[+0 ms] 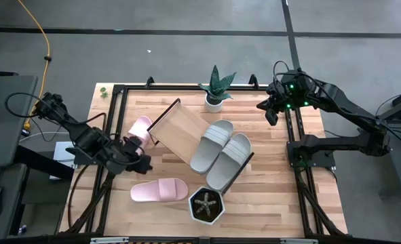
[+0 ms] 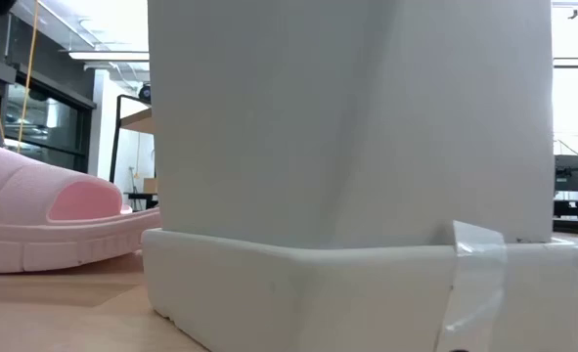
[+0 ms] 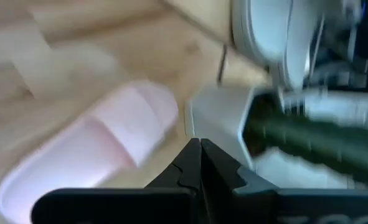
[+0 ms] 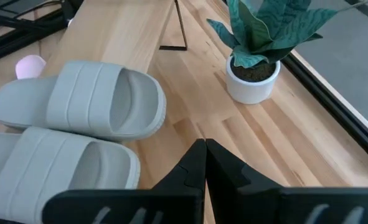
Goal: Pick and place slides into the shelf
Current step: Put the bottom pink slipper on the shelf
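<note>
The shelf (image 1: 180, 129), a light board with black end frames, lies slantwise mid-table. Two grey-beige slides (image 1: 212, 144) (image 1: 229, 160) lie side by side, soles down, on its right half; the right wrist view shows them too (image 4: 90, 102) (image 4: 53, 168). One pink slide (image 1: 159, 190) rests sole down on the table near the front. Another pink slide (image 1: 141, 129) lies at the shelf's left end, partly hidden. My left gripper (image 1: 142, 163) hovers shut between the two pink slides, the near one ahead of it (image 3: 96, 155). My right gripper (image 1: 271, 115) hangs shut at the back right.
A snake plant in a white pot (image 1: 215, 95) stands behind the shelf. A white hexagonal pot (image 1: 207, 205) stands near the front edge, right of the pink slide, and fills the low view (image 2: 367, 196). Black frame rails run along the table's sides (image 1: 298, 169).
</note>
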Tool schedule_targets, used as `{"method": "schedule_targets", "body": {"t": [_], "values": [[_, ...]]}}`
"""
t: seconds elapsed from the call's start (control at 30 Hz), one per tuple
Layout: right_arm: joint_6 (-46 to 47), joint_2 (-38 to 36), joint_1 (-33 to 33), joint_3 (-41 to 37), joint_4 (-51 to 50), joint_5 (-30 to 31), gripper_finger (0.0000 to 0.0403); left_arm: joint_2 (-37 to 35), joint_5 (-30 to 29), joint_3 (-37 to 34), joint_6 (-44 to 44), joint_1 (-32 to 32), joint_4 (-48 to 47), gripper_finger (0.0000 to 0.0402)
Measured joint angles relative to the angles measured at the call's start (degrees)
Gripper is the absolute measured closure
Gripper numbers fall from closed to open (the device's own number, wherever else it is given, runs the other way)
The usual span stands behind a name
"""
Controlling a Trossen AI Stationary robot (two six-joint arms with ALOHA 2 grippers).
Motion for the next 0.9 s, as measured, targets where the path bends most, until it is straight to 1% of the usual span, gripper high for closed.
{"method": "schedule_targets", "body": {"t": [0.07, 0.13, 0.3, 0.33, 0.43, 0.53, 0.63, 0.7, 0.77, 0.9], "values": [[0.0, 0.02, 0.0, 0.0, -0.02, -0.13, 0.0402, -0.09, -4.73, 0.02, -4.32, -1.46, -3.06, 0.0401], [0.01, 0.0, 0.02, 0.0, -0.25, -0.65, 0.0402, -0.25, -8.19, 0.02, -10.05, -3.44, -7.8, 0.0401], [0.02, 0.0, 0.02, 0.0, -1.51, -1.84, 0.0402, -0.31, -14.71, 0.02, -30.63, -9.89, -22.73, 0.0401], [0.01, 0.0, 0.02, 0.0, -1.78, -1.94, 0.0402, -0.31, -15.52, 0.02, -32.41, -10.63, -24.88, 0.0401], [0.0, 0.0, 0.02, 0.0, -2.08, -1.97, 0.0402, -0.77, -17.44, 0.02, -32.91, -9.85, -27.85, 0.0401], [0.0, 0.0, 0.02, 0.0, -1.79, -1.97, 0.0402, -0.74, -20.35, 0.04, -32.87, -8.78, -28.14, 0.0401], [0.01, 0.0, 0.02, 0.0, -1.63, -1.99, 0.0402, -0.7, -20.75, 0.04, -32.83, -8.66, -28.61, 0.0401], [0.0, 0.0, 0.02, 0.0, -1.62, -2.0, 0.0402, -0.6, -20.51, 0.04, -32.64, -8.62, -29.13, 0.0401], [0.01, 0.0, 0.02, 0.0, -1.62, -1.97, 0.0402, -0.66, -19.2, 0.04, -30.41, -8.6, -28.23, 0.0401], [0.0, 0.0, 0.02, 0.0, -1.62, -1.89, 0.0402, 0.4, -14.57, 0.04, -27.07, -8.6, -21.74, 0.0401]]}}
